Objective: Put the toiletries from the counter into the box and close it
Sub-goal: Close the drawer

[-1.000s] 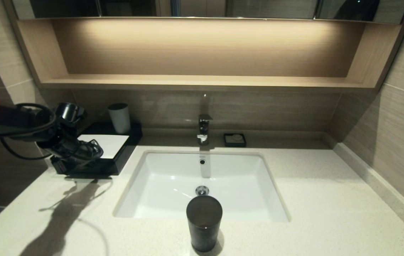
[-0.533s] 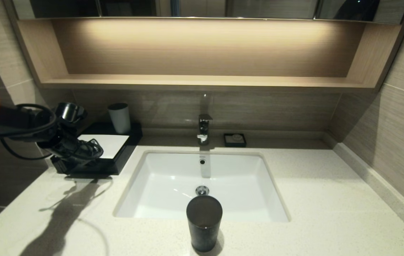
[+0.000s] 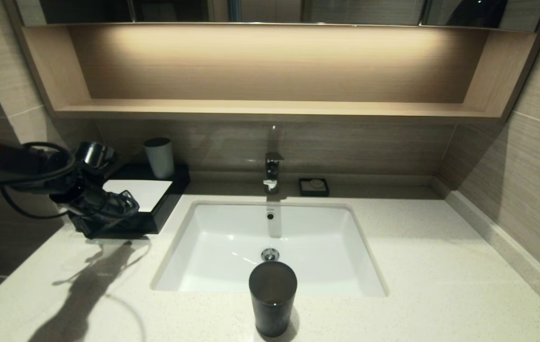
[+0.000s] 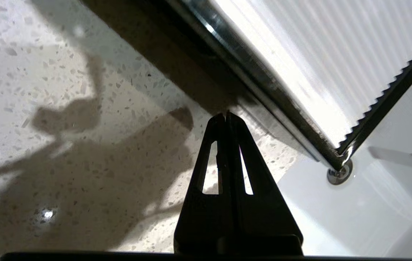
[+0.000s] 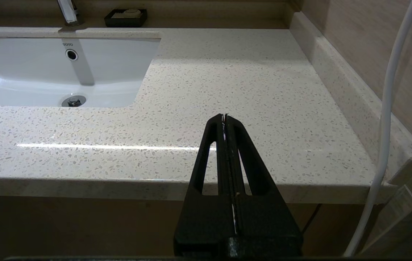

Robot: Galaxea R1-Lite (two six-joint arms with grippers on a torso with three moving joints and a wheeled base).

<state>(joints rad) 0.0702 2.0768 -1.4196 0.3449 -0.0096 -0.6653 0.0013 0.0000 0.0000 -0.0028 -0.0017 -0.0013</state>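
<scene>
My left fingers (image 4: 226, 116) are clenched tight together with nothing between them, their tips at the front edge of the box (image 3: 148, 197), which sits at about nine o'clock from the sink (image 3: 270, 247) on the surface (image 3: 440, 266). Whether the tips actually press the box front I cannot quite tell. My right fingers (image 5: 224, 117) are likewise pinched together and empty, parked off the front edge of the surface at about four o'clock. Nearest me, at six o'clock, a dark tumbler (image 3: 272, 297) stands upright. The box looks closed, its white top panel bare; a pale cup (image 3: 159, 156) stands at its far end. No toiletries but soap show on the surface. Farther off, at twelve o'clock, are the tap (image 3: 272, 172) and a soap dish (image 3: 314, 186) holding soap.
</scene>
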